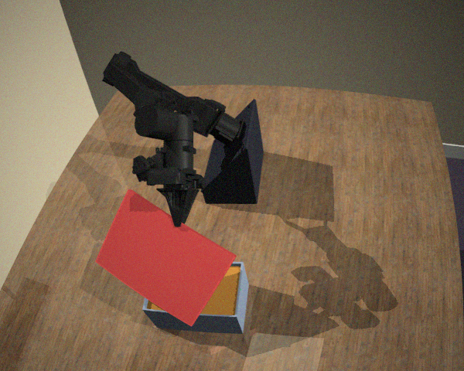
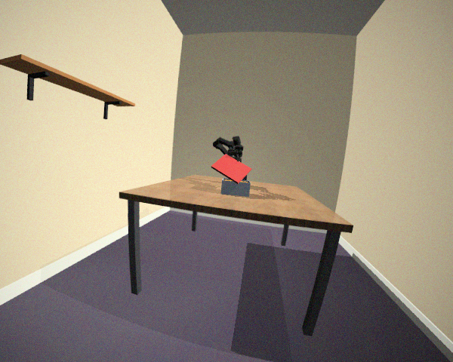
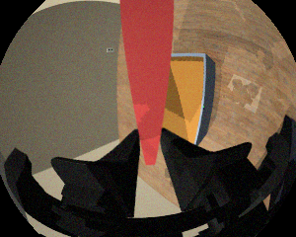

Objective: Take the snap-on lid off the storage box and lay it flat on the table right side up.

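Your gripper (image 1: 179, 224) (image 3: 148, 132) is clamped on the red lid (image 1: 166, 255) (image 2: 231, 168) (image 3: 148, 64) by its edge (tilted, btw), held above the blue-gray box (image 1: 196, 322) (image 2: 235, 188) (image 3: 205, 99); you've got the box upright on the wood table (image 1: 364, 199) (image 2: 234, 206) (image 3: 237, 39), orange inside showing.

— What can you count from where you are?
— You have one table (image 1: 368, 192) (image 2: 234, 202) with four legs, one red lid (image 1: 166, 255) (image 2: 231, 168) (image 3: 148, 59), one box (image 1: 242, 303) (image 2: 235, 188) (image 3: 210, 94), one arm (image 1: 178, 127) (image 2: 234, 147) and one wall shelf (image 2: 69, 81) on two brackets
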Tool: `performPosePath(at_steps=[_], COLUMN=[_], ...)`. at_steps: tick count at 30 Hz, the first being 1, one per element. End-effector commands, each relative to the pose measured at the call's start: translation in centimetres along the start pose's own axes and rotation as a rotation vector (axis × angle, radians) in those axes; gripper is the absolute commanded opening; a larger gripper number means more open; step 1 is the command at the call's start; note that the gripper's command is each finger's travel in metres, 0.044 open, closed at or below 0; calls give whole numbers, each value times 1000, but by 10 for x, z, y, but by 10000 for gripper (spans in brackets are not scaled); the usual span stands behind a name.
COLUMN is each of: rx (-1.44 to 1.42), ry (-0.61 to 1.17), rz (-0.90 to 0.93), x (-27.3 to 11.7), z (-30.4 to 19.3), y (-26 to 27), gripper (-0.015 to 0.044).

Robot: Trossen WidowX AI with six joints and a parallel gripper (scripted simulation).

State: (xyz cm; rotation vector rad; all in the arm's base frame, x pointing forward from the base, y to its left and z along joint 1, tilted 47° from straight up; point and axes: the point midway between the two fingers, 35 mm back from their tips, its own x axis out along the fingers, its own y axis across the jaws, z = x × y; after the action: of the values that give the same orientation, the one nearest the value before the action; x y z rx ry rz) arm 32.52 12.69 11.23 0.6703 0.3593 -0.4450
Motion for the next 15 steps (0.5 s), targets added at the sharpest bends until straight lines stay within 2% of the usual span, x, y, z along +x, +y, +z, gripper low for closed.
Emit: performPosePath(at_steps=[1, 15], rx=[4, 5], ry=[-2, -1], rz=[3, 3], x=[-5, -3], z=[0, -20], y=[6, 4], gripper=[0, 0])
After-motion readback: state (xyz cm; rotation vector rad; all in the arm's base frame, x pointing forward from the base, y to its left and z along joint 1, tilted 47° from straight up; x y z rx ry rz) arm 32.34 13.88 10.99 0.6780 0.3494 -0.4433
